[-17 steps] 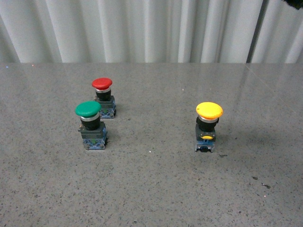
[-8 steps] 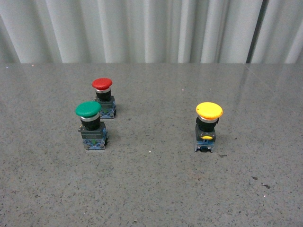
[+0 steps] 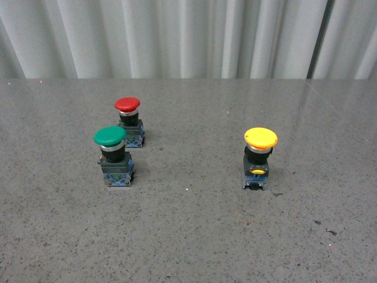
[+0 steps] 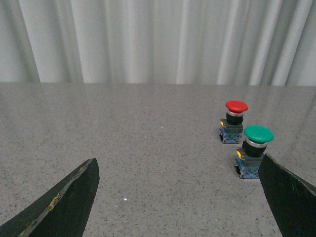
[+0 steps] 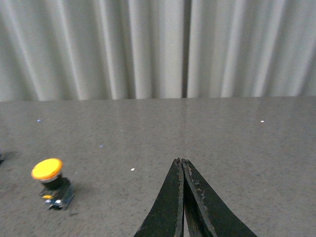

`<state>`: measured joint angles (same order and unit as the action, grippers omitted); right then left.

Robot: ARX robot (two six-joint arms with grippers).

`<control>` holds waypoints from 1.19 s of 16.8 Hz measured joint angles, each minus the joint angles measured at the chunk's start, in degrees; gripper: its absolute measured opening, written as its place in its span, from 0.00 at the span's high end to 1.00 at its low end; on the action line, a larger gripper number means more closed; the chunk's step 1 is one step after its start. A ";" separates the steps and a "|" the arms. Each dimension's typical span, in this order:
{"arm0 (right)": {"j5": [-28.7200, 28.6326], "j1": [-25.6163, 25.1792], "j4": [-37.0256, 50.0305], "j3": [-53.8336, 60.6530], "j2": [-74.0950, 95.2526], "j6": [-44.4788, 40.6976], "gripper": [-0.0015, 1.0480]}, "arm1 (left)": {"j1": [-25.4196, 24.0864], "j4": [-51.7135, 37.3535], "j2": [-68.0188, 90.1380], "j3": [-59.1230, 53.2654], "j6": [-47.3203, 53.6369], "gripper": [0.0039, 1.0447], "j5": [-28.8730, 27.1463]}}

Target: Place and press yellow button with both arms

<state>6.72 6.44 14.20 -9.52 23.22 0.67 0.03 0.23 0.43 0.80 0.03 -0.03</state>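
Observation:
The yellow button (image 3: 260,157) stands upright on the grey table, right of centre in the front view, with its yellow cap, black collar and grey-blue base. It also shows in the right wrist view (image 5: 51,182), well away from my right gripper (image 5: 181,161), which is shut and empty. My left gripper (image 4: 178,170) is open and empty, its two black fingers (image 4: 69,197) wide apart; the yellow button is out of that view. Neither arm shows in the front view.
A green-capped button (image 3: 113,155) and a red-capped button (image 3: 129,121) stand at the left of the grey table (image 3: 194,236); the left wrist view shows them too, the green one (image 4: 254,150) close by one finger. A white pleated curtain (image 3: 188,35) runs behind the table.
A dark shape at the top right corner of the front view one second ago has left the picture. The three buttons have not moved.

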 joint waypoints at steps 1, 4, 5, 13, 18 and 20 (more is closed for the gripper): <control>-4.22 -3.10 -0.31 1.05 -1.25 -0.24 0.98 | 0.00 0.00 0.00 0.00 0.02 0.06 0.02; -6.73 -6.45 -1.66 4.28 -5.57 -0.28 0.98 | 0.00 0.00 0.00 0.00 0.00 0.06 0.02; -6.73 -6.47 -2.14 4.96 -6.69 -0.28 0.98 | 0.00 0.00 0.00 0.00 0.00 0.06 0.00; -6.73 -6.45 -3.93 8.50 -12.92 -0.28 0.98 | 0.00 0.00 0.00 0.00 0.02 0.06 0.02; -6.78 -6.45 -14.51 8.81 -22.97 -0.31 0.98 | 0.00 0.04 0.00 0.00 0.02 0.06 0.07; -6.73 -6.45 -14.45 8.81 -22.97 -0.31 0.98 | 0.00 0.00 0.00 0.00 0.00 0.06 -0.04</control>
<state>-0.01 -0.01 -0.25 -0.71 0.25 0.36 0.03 0.23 0.43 0.80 0.03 -0.08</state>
